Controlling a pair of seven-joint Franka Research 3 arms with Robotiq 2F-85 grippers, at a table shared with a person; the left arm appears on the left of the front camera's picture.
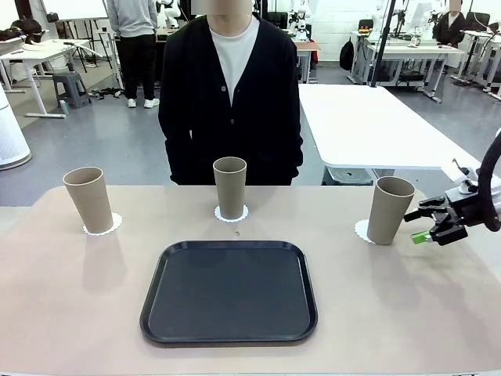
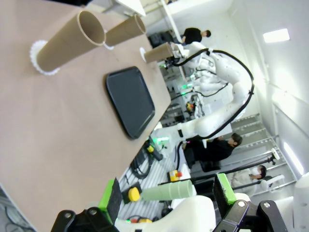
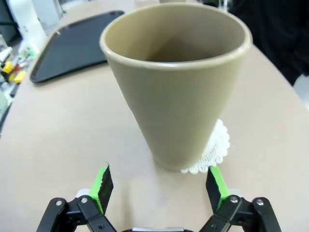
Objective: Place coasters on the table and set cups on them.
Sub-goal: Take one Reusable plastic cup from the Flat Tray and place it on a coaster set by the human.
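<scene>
Cups are stood upright, rims up, on coasters across the far table. Right gripper is spread open just beside the right cup, whose coaster is half hidden. Left gripper is open, empty.

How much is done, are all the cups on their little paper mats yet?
Nearly all done. The left cup, middle cup and right cup each stand on a coaster on the table. The right cup sits off-centre on its coaster. The right gripper is open beside that cup, holding nothing. The tray is empty. Little seems left but pulling the arm away.
</scene>
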